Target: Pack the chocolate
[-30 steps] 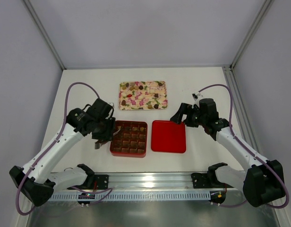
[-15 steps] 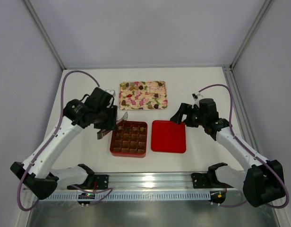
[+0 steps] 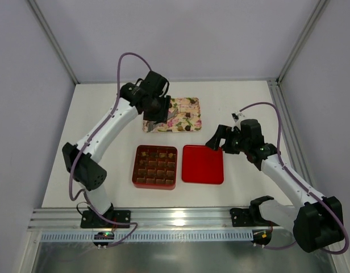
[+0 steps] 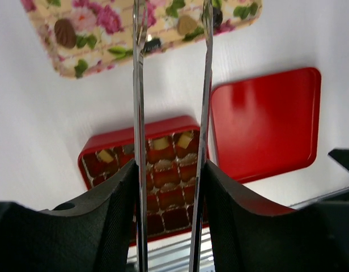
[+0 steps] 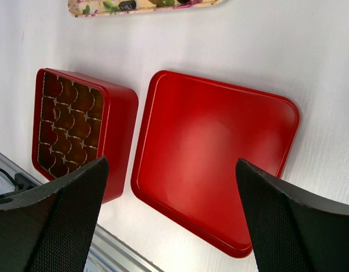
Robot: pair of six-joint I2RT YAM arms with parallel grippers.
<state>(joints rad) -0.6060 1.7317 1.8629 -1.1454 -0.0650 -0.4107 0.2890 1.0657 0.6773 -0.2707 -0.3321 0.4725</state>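
Only the left wrist view shows the left gripper's blades part-open and empty. The right gripper gapes, holding nothing. The floral tray carries loose chocolates; the red box at its six o'clock holds more.

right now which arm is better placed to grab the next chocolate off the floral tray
Left. The left gripper hangs over the floral tray, jaws apart and empty, with loose chocolate pieces near its fingertips. The right gripper sits open beside the red lid, off the tray.
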